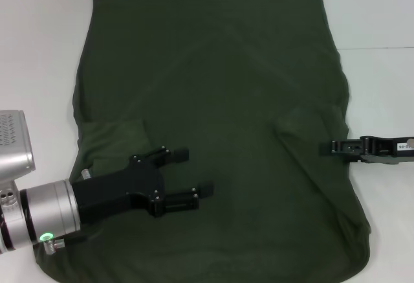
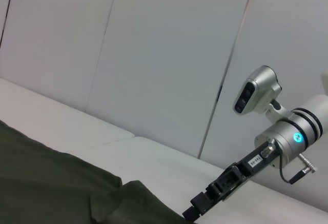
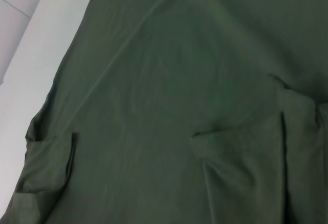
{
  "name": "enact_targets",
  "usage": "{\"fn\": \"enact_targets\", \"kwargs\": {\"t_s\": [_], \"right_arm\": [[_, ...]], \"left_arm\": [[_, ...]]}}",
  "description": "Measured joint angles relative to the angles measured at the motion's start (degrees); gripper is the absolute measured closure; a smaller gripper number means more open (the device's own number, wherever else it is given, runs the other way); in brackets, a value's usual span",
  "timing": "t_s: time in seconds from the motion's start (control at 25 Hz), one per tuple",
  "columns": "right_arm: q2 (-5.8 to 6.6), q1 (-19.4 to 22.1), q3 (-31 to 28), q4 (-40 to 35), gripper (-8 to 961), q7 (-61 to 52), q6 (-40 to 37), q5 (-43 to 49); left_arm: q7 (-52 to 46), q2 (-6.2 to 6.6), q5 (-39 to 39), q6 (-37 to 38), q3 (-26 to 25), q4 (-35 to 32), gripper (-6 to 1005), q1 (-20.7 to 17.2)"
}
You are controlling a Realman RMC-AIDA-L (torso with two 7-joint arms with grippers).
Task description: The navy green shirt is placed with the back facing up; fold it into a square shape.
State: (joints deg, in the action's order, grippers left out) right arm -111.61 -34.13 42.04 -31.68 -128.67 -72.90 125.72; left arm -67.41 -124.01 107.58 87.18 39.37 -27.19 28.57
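The navy green shirt [image 1: 220, 89] lies flat on the white table [image 1: 39, 50], plain side up, with both sleeves folded inward over the body. My left gripper [image 1: 194, 173] hovers open over the shirt's near left part, fingers spread and holding nothing. My right gripper [image 1: 335, 146] is at the shirt's right edge, level with the folded right sleeve [image 1: 310, 124]. The left wrist view shows the shirt [image 2: 51, 183] low in the picture and the right gripper [image 2: 197, 208] reaching its edge. The right wrist view is filled by the shirt [image 3: 179, 80] and its sleeve folds.
White table surface borders the shirt on the left [image 1: 32, 69] and right [image 1: 381, 89]. The shirt's shoulder end reaches the picture's bottom edge. A pale panelled wall [image 2: 154, 55] stands behind the table.
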Motion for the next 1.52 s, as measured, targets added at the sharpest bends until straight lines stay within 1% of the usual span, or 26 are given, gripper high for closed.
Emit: {"fn": "enact_targets", "kwargs": {"t_s": [0.2,0.6,1.04,1.36,1.52], "right_arm": [[-0.47,-0.7,0.2,0.1,22,0.0,0.4,0.0],[-0.56,-1.0,0.6,0.6,22,-0.3,1.0,0.1],[-1.05,-1.0,0.2,1.9,23,-0.5,2.3,-0.3],[-2.45,-2.1,0.2,2.6,23,0.0,1.5,-0.6],[-2.71,-2.6,0.2,2.5,23,0.1,0.2,-0.7]], "left_arm": [[0.0,0.00,0.0,0.0,0.0,0.0,79,0.0],[0.1,0.00,0.0,0.0,0.0,0.0,80,-0.3],[0.1,0.00,0.0,0.0,0.0,-0.3,81,-0.1],[0.4,0.07,0.0,0.0,0.0,-0.4,81,-0.2],[0.6,0.09,0.0,0.0,-0.1,-0.4,79,-0.3]]}}
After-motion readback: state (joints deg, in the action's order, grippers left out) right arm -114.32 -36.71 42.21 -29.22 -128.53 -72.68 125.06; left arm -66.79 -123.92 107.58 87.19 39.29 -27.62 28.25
